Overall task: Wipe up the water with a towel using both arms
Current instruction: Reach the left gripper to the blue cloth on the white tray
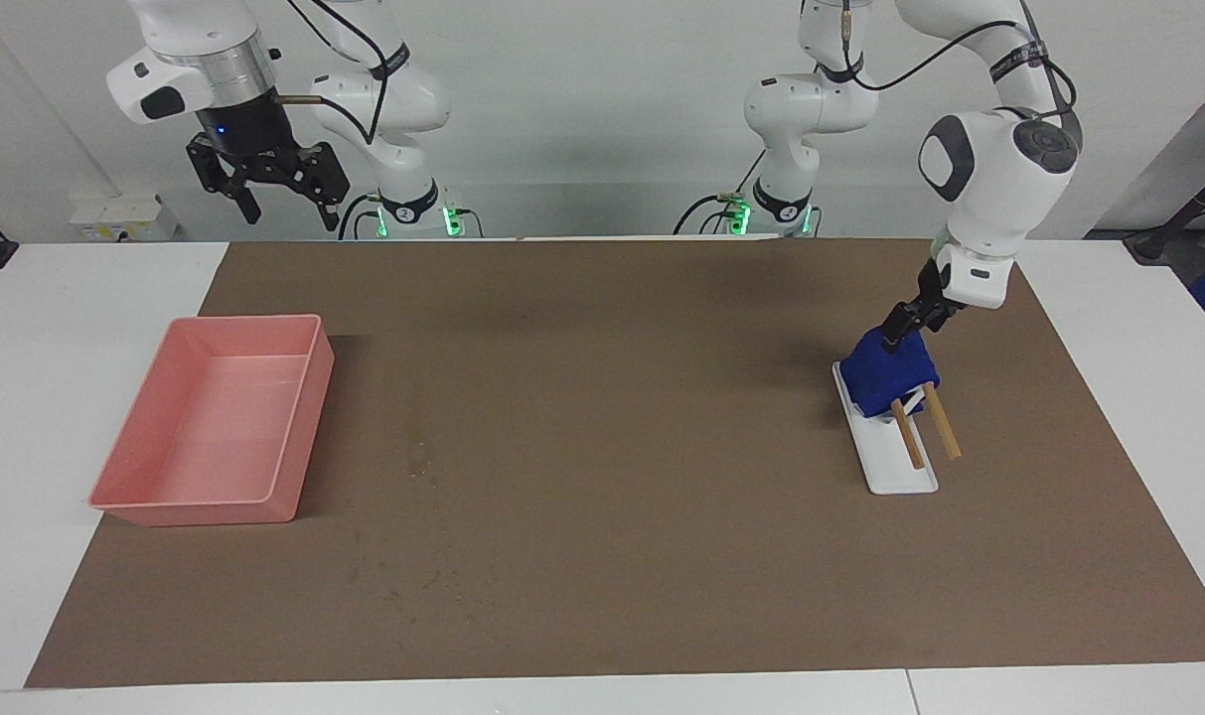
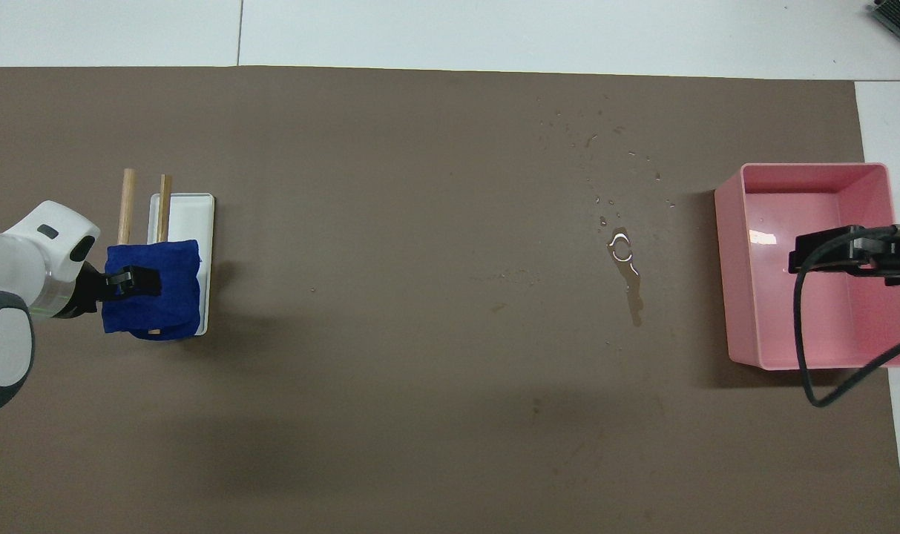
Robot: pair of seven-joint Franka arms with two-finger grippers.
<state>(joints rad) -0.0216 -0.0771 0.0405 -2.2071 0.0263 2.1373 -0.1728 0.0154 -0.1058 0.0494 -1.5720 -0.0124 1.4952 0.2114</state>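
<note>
The deep-blue towel point(image 1: 882, 375) hangs over two wooden rods point(image 1: 943, 422) on a small white rack point(image 1: 900, 469) toward the left arm's end of the table. It also shows in the overhead view point(image 2: 164, 304). My left gripper point(image 1: 906, 328) is down at the towel's top, touching it or just above it; in the overhead view point(image 2: 134, 282) it lies over the towel. My right gripper point(image 1: 286, 204) is open and empty, waiting high over the pink tray point(image 1: 200, 513). A small water puddle point(image 2: 626, 271) lies on the brown mat beside the tray.
The pink tray point(image 2: 724, 274) stands at the right arm's end of the mat. Fine droplets point(image 2: 598, 148) are scattered on the mat farther from the robots than the puddle. The brown mat point(image 1: 612, 556) covers most of the white table.
</note>
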